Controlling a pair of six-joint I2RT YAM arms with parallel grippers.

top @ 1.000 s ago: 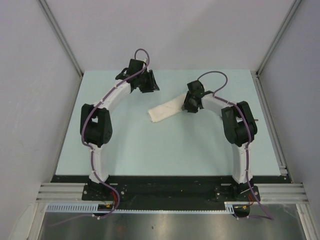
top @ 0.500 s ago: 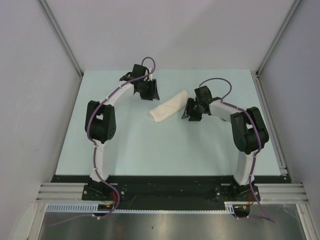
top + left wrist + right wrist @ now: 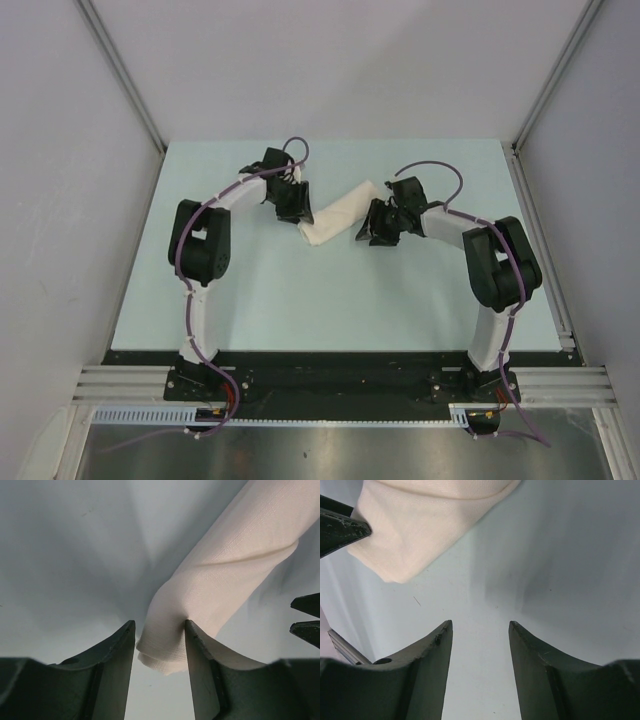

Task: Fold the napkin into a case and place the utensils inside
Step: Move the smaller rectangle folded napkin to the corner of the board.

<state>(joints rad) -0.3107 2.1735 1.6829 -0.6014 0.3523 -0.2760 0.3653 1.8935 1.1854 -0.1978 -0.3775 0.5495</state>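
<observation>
We find the case [image 3: 335, 215] lying diagonally mid-desk [image 3: 300, 300], between both claws. Left claw [image 3: 159, 622]: released, straddling its lower-left end, which we judge is to open the mouth. Right claw [image 3: 480, 622]: released, empty, just beside the case, probably to steady it.

Ahead of the left claw [image 3: 159, 647], the case [image 3: 220, 570] runs off the wrist view's top right corner, its near edge hidden behind one of that claw's fingers [image 3: 200, 680]. Ahead-left of the right claw [image 3: 480, 647], the top edge cuts it; its contents are hidden.
</observation>
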